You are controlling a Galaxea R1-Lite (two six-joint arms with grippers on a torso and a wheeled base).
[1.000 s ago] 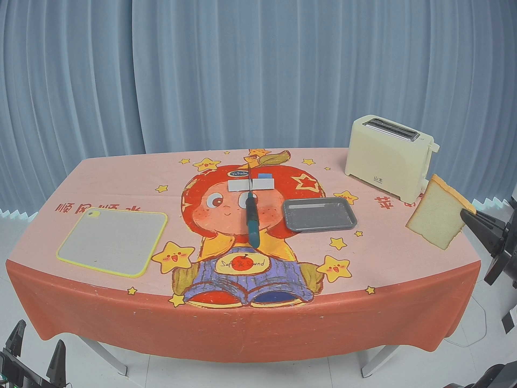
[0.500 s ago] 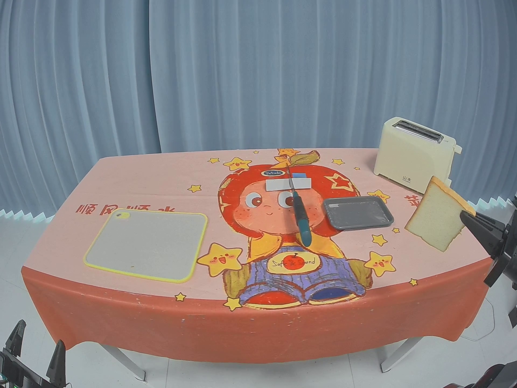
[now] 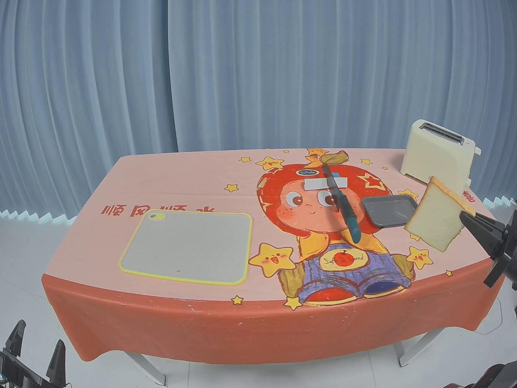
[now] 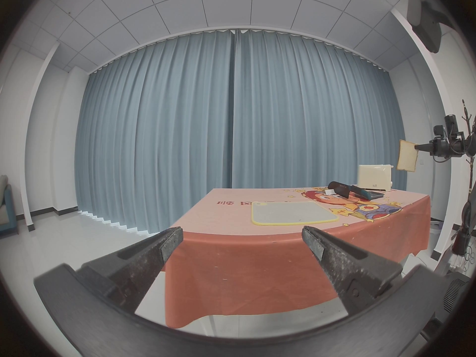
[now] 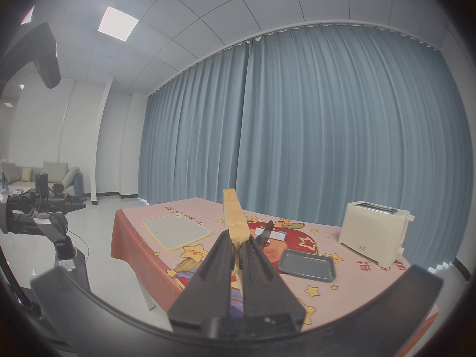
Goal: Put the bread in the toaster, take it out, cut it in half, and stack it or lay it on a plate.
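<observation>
My right gripper (image 3: 464, 217) is shut on a slice of bread (image 3: 437, 215), held upright in the air off the table's right front corner; in the right wrist view the bread (image 5: 234, 218) stands edge-on between the fingers (image 5: 258, 268). The cream toaster (image 3: 439, 154) stands at the table's far right, beyond the bread, also seen as the toaster (image 5: 375, 231). A dark grey plate (image 3: 389, 210) lies left of the bread. A blue-handled knife (image 3: 342, 211) lies on the cloth. My left gripper (image 4: 243, 254) hangs open, low and well away from the table's left front.
A grey cutting board with a yellow rim (image 3: 188, 246) lies on the table's left half. The table (image 3: 177, 184) wears an orange cartoon cloth. A blue curtain hangs behind. A white label card (image 3: 318, 183) lies near the knife's tip.
I have moved sideways to the left, so the whole table has shifted right in view. The right gripper keeps the bread in the same place in the picture.
</observation>
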